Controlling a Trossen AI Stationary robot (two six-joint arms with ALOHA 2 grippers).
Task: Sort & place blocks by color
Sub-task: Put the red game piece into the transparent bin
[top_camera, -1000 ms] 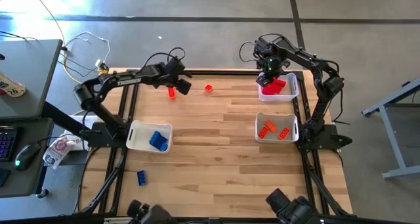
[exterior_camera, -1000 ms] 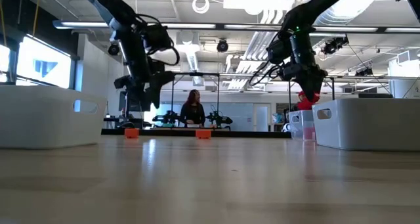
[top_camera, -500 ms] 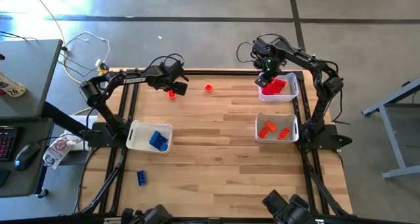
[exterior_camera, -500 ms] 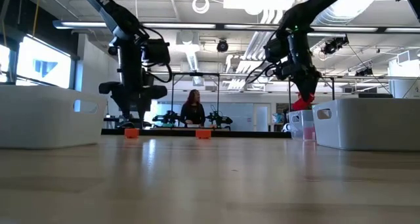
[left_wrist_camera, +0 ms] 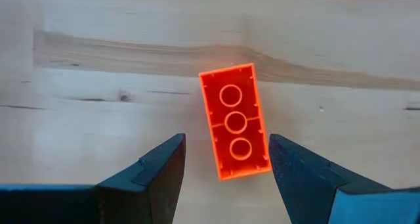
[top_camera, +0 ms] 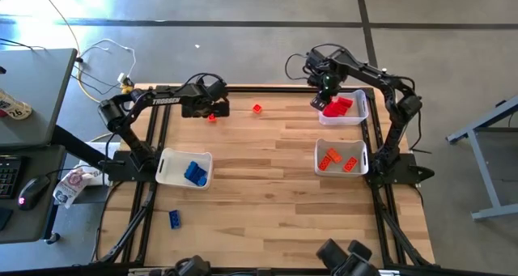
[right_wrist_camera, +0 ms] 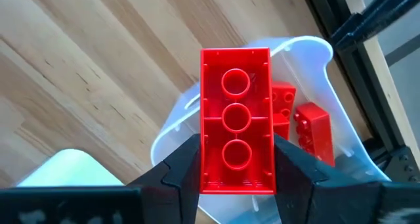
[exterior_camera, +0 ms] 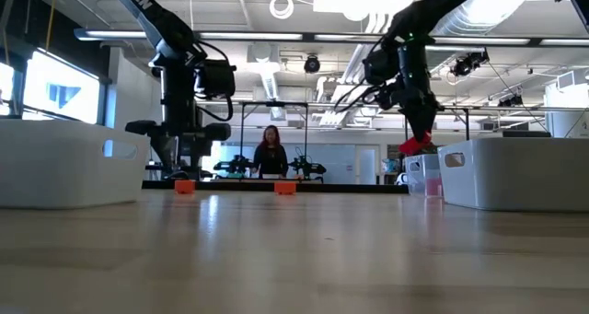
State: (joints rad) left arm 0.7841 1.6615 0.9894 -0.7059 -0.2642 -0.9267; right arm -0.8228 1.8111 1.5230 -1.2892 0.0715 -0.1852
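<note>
Wrist views: left claw (left_wrist_camera: 225, 159) wide, apparently not touching orange block (left_wrist_camera: 235, 121); right claw (right_wrist_camera: 236, 159) gripping red block (right_wrist_camera: 235, 130).

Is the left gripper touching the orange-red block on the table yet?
Apart. The left wrist view shows the left gripper open, its fingers either side of the upside-down block, with bare wood visible between each finger and the block.
</note>
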